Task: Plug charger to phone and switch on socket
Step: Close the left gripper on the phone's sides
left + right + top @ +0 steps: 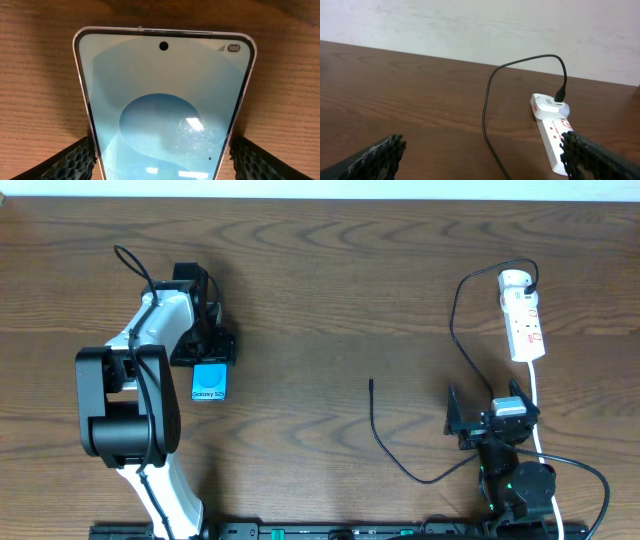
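— Left gripper (160, 161)?
— Fingers (75, 160) hug the phone (162, 100), which lies flat on the table (320, 280). Whether they are squeezing it, I can't tell.
— Right gripper (487, 157)?
— Spread wide, empty. The socket (524, 320) is just beyond it, and the charger (375, 425) tip lies mid-table, well apart from the phone.

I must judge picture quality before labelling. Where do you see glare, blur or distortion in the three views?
Left wrist: bright glare patch on the phone screen, which tapers from perspective. Right wrist: the right gripper looks soft at the bottom corners, the socket sharp. Overhead: even light, mild sheen on the table.
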`<state>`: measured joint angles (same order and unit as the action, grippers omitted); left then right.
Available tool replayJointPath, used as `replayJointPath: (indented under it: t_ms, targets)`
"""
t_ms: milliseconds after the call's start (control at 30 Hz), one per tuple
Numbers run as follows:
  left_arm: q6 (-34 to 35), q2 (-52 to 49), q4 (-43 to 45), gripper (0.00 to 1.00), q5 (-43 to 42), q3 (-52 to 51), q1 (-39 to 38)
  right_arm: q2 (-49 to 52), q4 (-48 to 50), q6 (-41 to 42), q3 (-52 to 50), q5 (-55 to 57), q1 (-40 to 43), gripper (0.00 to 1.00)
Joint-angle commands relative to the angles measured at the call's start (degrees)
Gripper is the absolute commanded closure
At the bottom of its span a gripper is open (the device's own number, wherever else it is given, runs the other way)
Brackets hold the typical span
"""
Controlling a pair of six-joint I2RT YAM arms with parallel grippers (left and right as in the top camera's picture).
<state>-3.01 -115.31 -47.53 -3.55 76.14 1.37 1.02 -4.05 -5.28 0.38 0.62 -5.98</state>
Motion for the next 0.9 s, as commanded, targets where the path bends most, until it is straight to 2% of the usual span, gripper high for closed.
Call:
replayJointPath:
  t_ms: [0, 667, 700, 733, 867]
  targets:
    - [-0.2, -0.8, -0.1, 0.23, 0.1, -0.9, 0.2, -0.3, -0.2, -0.6, -0.1, -0.2, -0.3, 0.01]
    - [-0.2, -0.8, 0.1, 0.24, 0.1, -0.9, 0.2, -0.2, -0.2, -0.6, -0.1, -0.1, -0.3, 0.01]
    - [-0.2, -0.8, 0.1, 0.24, 0.1, -0.9, 0.2, -0.2, -0.2, -0.6, -0.1, -0.2, -0.3, 0.01]
    - [-0.4, -0.8, 0.1, 0.29, 0.1, -0.9, 0.2, -0.2, -0.2, -0.6, -0.1, -0.2, -0.3, 0.01]
    - [-0.4, -0.8, 0.1, 0.29, 0.1, -0.9, 0.2, -0.2, -0.2, -0.6, -0.1, -0.1, -0.3, 0.01]
